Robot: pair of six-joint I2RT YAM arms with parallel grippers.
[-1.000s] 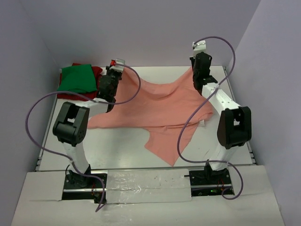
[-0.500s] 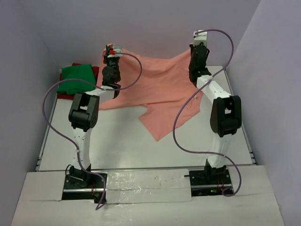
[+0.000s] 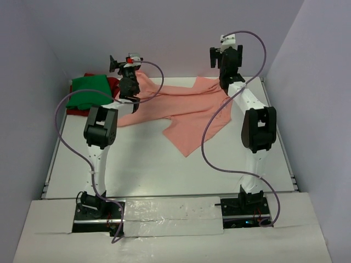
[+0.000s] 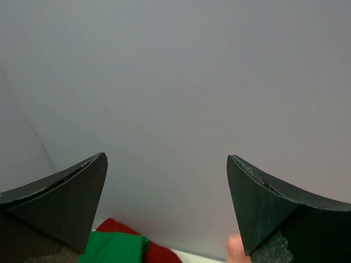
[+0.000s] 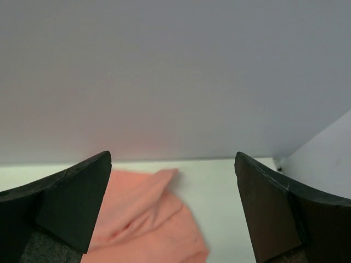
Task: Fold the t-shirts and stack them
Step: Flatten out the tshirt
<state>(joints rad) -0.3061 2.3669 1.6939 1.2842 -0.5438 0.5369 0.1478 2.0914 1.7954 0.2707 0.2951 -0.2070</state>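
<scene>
The salmon-pink t-shirt (image 3: 181, 107) lies crumpled across the back of the table, one part trailing toward the middle. In the right wrist view a corner of the pink t-shirt (image 5: 142, 219) rests creased below the jaws. The green t-shirt (image 3: 88, 90) sits folded on the dark red t-shirt (image 3: 113, 83) at the back left, and both the green t-shirt (image 4: 112, 249) and the dark red t-shirt (image 4: 159, 253) show at the bottom of the left wrist view. My left gripper (image 3: 118, 63) (image 4: 166, 156) and right gripper (image 3: 219, 55) (image 5: 173, 154) are raised near the back wall, open and holding nothing.
The back wall (image 3: 175, 33) stands close in front of both grippers. Side walls close in the table on the left and right. Purple cables (image 3: 214, 131) hang from both arms over the table (image 3: 142, 164).
Both grippers have opened and let go of the pink t-shirt, which has dropped onto the back of the table. Both arms have stretched further toward the back wall.
</scene>
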